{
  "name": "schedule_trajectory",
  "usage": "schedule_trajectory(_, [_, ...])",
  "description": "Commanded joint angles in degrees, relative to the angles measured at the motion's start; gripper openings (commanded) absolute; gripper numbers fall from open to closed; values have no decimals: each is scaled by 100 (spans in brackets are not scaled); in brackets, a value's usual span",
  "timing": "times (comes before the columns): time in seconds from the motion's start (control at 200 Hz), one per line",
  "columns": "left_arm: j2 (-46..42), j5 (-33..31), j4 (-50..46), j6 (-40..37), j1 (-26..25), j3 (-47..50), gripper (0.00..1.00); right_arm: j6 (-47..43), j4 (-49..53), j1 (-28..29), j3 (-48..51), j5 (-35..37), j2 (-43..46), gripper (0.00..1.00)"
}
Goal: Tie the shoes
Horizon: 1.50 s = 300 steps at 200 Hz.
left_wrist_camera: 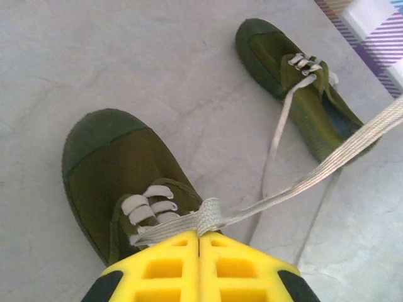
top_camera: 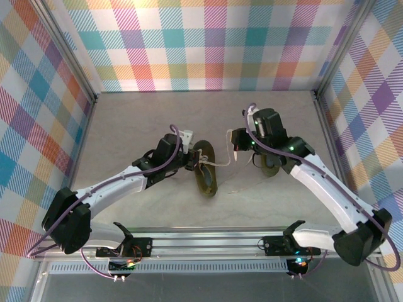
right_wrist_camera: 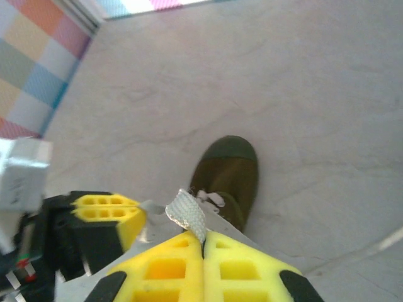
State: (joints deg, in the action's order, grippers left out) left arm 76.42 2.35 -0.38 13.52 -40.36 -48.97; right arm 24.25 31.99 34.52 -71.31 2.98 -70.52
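Both grippers are pinched shut on one flat pale grey-beige woven lace (left_wrist_camera: 302, 182). The left gripper (left_wrist_camera: 200, 235) clamps it right at the eyelets of the nearer small dark olive-brown canvas shoe (left_wrist_camera: 113, 163). The right gripper (right_wrist_camera: 203, 234) nips its far end, a short tab poking up between the yellow fingers. In the left wrist view the lace runs slack from the pinch toward 2 o'clock.

Seen from above, this shoe lies about mid-table, oval, with a darker toe cap and pale lacing across its tongue. A second shoe (left_wrist_camera: 283, 69) of the same kind lies at 3 o'clock of it, partly under the right arm (top_camera: 327, 189). Its own loose lace (left_wrist_camera: 272, 145) trails across the surface toward 6 o'clock. That makes two shoes, two arms and two grippers.

The left arm (top_camera: 119, 185) reaches in from 7 o'clock. Bare grey marbled tabletop (top_camera: 157, 119) stretches from the shoes to 12 o'clock, up to the back one of three plaid walls (top_camera: 208, 44). The other two close the sides at 9 and 3 o'clock. An aluminium rail (top_camera: 208, 242) bounds the near edge at 6 o'clock.
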Motion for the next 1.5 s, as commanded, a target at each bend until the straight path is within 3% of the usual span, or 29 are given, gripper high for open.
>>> schedule_trajectory(0.0, [-83,-592,417,-368,-174,144,0,-226,361,-3,-456,485,-304,0])
schedule_trajectory(0.37, [108,-1178,196,-746,-169,-231,0,-786,732,2,-1551,198,-1215,0])
schedule_trajectory(0.665, [165,-45,432,-743,-174,-395,0,-811,516,2,-1249,501,-797,0])
schedule_trajectory(0.82, [286,196,28,-385,-169,-760,0,-725,534,-7,-995,742,-612,0])
schedule_trajectory(1.055, [64,232,-23,361,-174,-570,0,-726,705,-51,-868,974,-618,0])
schedule_trajectory(1.2, [-25,292,-99,887,-173,-514,0,-742,643,-60,-821,742,-727,0])
schedule_trajectory(1.35, [-247,-200,-144,1369,-170,-309,0,-809,614,-60,-836,229,-1174,0])
schedule_trajectory(1.495, [-296,-547,-400,1766,-172,-323,0,-746,505,-136,-900,317,-1880,0])
